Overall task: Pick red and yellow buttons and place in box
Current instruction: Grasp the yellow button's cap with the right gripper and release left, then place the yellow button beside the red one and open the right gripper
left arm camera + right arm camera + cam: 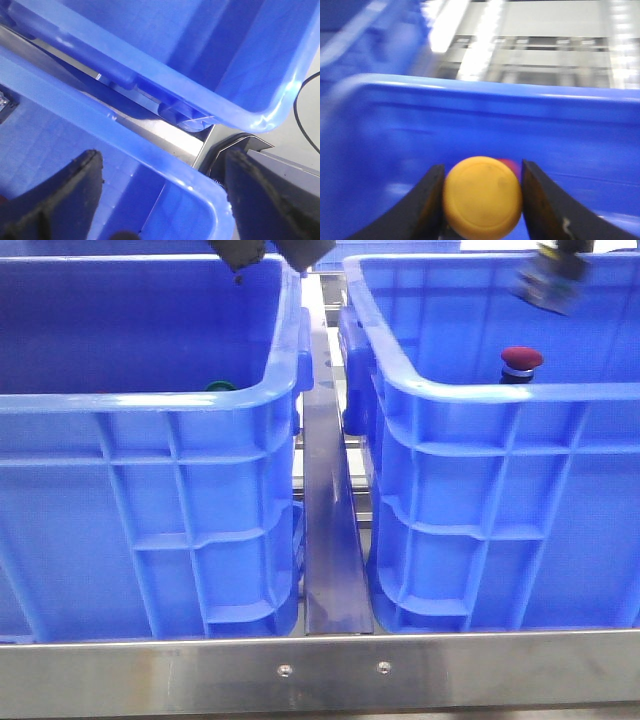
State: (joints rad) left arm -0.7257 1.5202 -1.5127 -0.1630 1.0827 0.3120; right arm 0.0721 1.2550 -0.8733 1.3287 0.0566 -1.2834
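Two blue crates are sitting side by side on the steel worktop (pixel 330 670); going left to right. Left crate (pixel 150 400): a green cap (pixel 220 386) is peeking just over its near rim, not a task item, leave it. Left hand (pixel 160 200) is hanging over the gap between the crates near the left crate's far corner, fingers (pixel 70 195) spread wide apart, gripping nothing. Metal rail (pixel 330 540) is running between the two crates.

Right crate, the box (pixel 500 400): the red button (pixel 521 361) is already standing inside it, upright, close behind the near wall. Right hand (pixel 482 197) is hovering above the box's far right area, blurred in the front view, and is clamped on the yellow button (pixel 482 195) by its domed cap; a bit of red is showing just behind the cap in the wrist view.

Judgement: the step in hand looks like the yellow drop. To do it well, be carrying the cap well inside the rim, lowering before releasing so it is not bouncing out, and aiming for bare floor beside the red button, not on top of it. Opening fully, then lifting straight up clear of the walls.
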